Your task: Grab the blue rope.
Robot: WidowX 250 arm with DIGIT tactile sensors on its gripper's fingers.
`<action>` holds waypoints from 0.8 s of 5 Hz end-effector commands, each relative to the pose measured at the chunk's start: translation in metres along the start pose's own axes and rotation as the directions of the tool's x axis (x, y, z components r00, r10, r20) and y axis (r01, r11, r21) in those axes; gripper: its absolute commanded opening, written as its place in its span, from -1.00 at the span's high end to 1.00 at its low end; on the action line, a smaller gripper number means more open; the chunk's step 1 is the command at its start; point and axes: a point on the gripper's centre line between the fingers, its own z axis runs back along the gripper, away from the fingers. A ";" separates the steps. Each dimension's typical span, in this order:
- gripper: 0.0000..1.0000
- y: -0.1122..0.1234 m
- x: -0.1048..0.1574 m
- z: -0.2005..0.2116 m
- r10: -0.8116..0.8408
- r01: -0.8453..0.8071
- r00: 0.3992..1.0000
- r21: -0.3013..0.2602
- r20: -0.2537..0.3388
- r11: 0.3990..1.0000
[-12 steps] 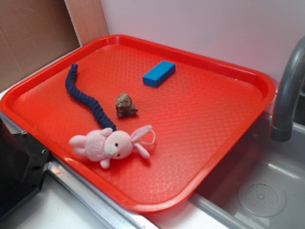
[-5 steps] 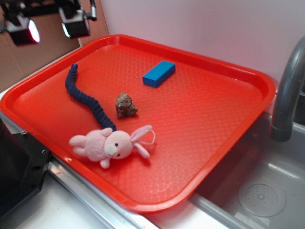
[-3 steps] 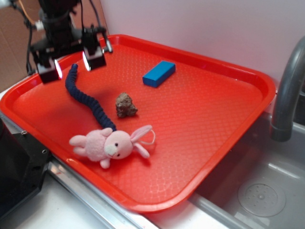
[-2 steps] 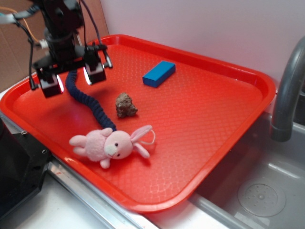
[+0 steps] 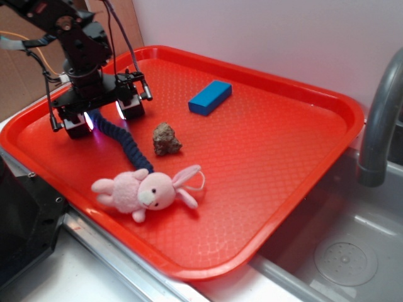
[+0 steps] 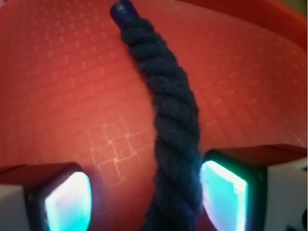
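The blue rope lies on the red tray, curving from its far end near the tray's back-left rim down to the pink plush bunny, whose head its near end touches or slips behind. My pincer sits low over the rope's upper stretch, fingers spread wide with one on each side of it. In the wrist view the rope runs up between my two pads: it sits close against the right-hand pad, while bare tray shows between it and the left-hand pad. So I straddle the cord but hold nothing yet.

As I judge it, the approach is done and the grasp itself is all that is left: close the fingers on the rope, then lift. Because the rope is off-centre, closing will likely push it sideways a little before it is pinched. The brown rock and the blue block lie apart from my fingers.
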 end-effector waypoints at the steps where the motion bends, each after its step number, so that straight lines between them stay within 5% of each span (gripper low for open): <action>1: 1.00 0.013 0.007 0.010 -0.138 0.136 0.988 -0.035 -0.073 0.990; 2: 1.00 -0.004 0.012 0.039 -0.367 0.367 0.918 -0.026 -0.150 0.930; 4: 1.00 -0.045 0.011 0.107 -0.682 0.642 0.705 -0.231 -0.197 0.731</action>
